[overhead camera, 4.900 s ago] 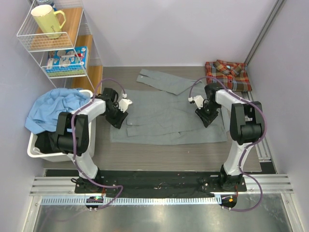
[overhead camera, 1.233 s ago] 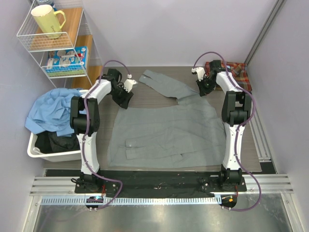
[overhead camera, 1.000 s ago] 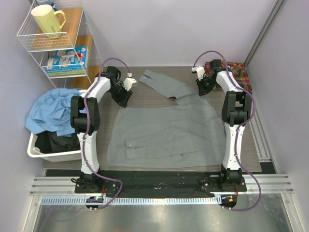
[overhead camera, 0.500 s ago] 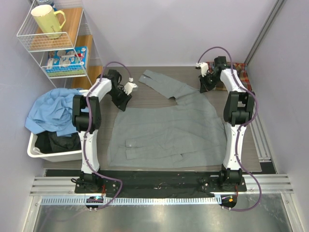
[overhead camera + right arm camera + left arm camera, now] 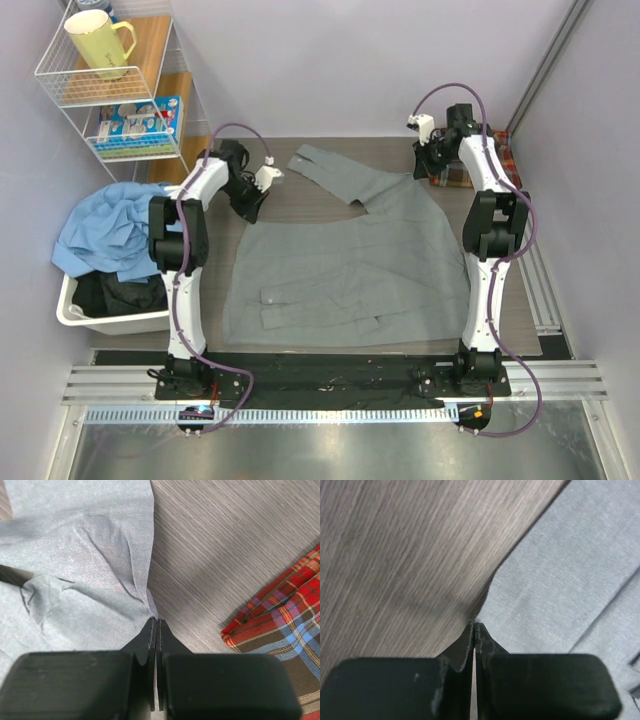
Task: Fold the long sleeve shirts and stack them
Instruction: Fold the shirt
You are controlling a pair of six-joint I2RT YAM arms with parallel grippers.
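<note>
The plain grey shirt [image 5: 345,270] lies spread flat across the table, one sleeve [image 5: 330,165] angled toward the back. My left gripper [image 5: 250,207] sits at its far left corner. In the left wrist view the jaws [image 5: 474,625] are shut, and the corner of grey cloth [image 5: 560,580] runs into their tips. My right gripper [image 5: 430,178] is shut on the far right corner. In the right wrist view, creases in the cloth [image 5: 75,580] converge on the closed tips [image 5: 156,620]. The plaid shirt [image 5: 503,150] [image 5: 280,625] lies folded at the back right, partly hidden by the right arm.
A wire shelf [image 5: 110,90] holding a yellow mug [image 5: 98,42] stands at the back left. Below it a white bin [image 5: 75,300] holds blue cloth [image 5: 115,230]. A metal rail [image 5: 540,280] runs along the right wall. Walls close the back and both sides.
The right gripper has moved toward the back wall, drawing the shirt's right corner out with it. The left jaws have closed at the left corner.
</note>
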